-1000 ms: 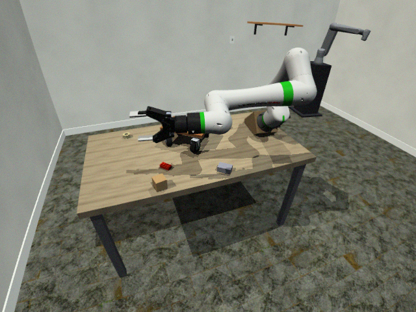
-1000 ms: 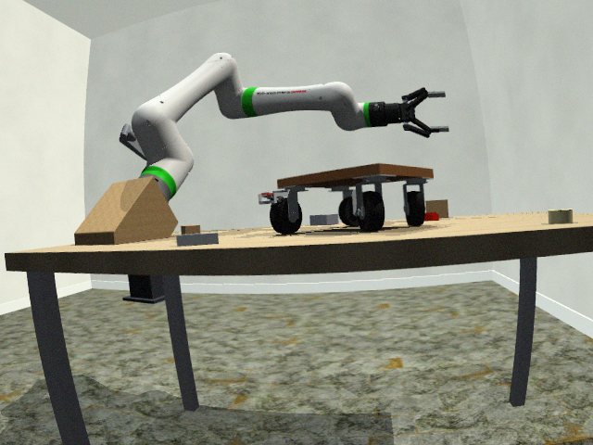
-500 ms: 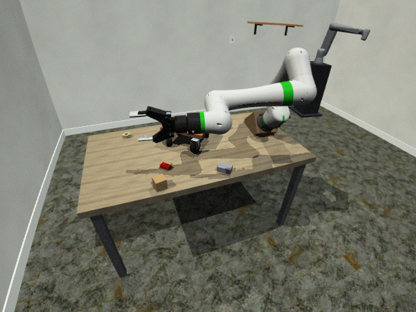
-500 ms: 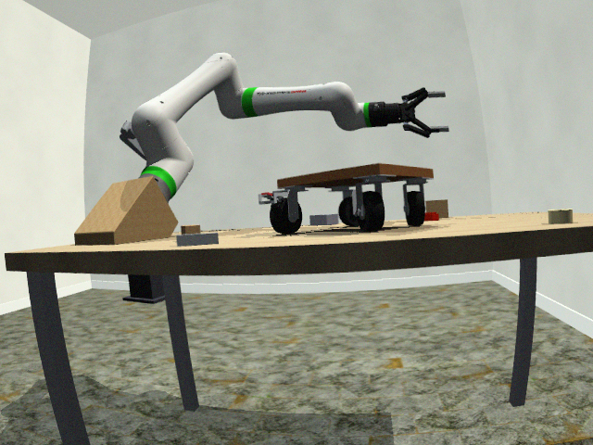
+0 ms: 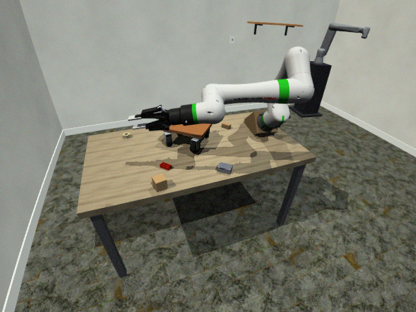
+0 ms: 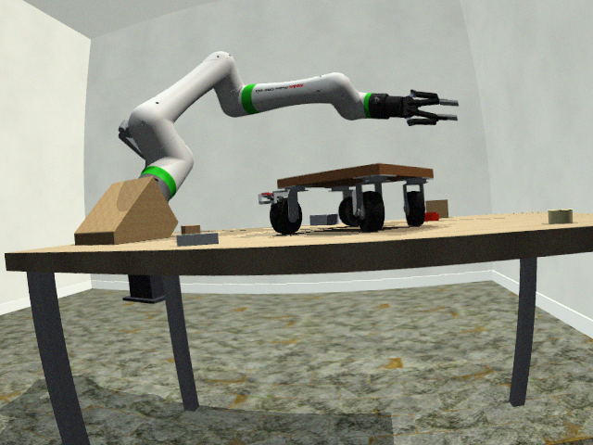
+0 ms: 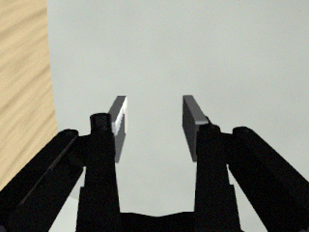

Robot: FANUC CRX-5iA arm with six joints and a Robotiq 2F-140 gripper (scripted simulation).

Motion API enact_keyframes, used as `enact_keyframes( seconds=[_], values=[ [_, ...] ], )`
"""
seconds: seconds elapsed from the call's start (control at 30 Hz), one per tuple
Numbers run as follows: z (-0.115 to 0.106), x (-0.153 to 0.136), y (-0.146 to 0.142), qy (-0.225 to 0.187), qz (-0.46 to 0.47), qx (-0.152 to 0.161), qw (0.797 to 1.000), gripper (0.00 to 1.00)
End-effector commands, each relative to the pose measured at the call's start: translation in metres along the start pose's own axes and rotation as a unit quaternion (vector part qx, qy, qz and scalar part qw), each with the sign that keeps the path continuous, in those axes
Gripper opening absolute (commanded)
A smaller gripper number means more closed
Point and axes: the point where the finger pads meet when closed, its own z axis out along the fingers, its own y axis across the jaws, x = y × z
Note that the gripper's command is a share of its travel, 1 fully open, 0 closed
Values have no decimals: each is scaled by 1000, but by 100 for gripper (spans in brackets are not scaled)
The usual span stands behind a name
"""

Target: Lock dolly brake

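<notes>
Half narrowed, seen from the top: gripper [image 5: 132,122] grasping nothing, reaching past the dolly [image 5: 188,129] above the table [image 5: 110,188].

From the exterior: gripper [image 6: 454,109] well above the dolly [image 6: 354,173], wheels apparently all on the table (so nothing held up). Brake pedal [image 6: 269,195] at the caster nearest the arm's base, tilt too small to judge. Probably narrowed to serve as a pusher there.

From the wrist: fingers apart, only wall between.
</notes>
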Motion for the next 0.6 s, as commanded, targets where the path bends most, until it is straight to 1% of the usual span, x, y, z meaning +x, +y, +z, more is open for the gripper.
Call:
enact_keyframes(
  seconds=[0.0, 0.03, 0.1, 0.13, 0.23, 0.27, 0.3, 0.37, 0.4, 0.5, 0.53, 0.57],
  values=[
    [16, -64, -25, -82, 47, 76, 993, 0],
    [14, -74, -30, -98, 69, 98, 988, 0],
    [14, -74, -30, -98, 69, 98, 988, 0],
    [20, -106, -43, -116, 80, 114, 984, 0],
    [25, -135, -55, -116, 80, 114, 984, 0],
    [21, -147, -61, -151, 117, 153, 969, 0],
    [17, -158, -67, -154, 139, 167, 964, 0],
    [19, -183, -77, -172, 149, 181, 957, 0],
    [14, -193, -83, -174, 167, 191, 952, 0],
    [12, -225, -98, -206, 195, 219, 934, 0],
    [5, -235, -105, -208, 216, 230, 926, 0],
    [4, -245, -110, -219, 225, 239, 919, 0]
  ],
)
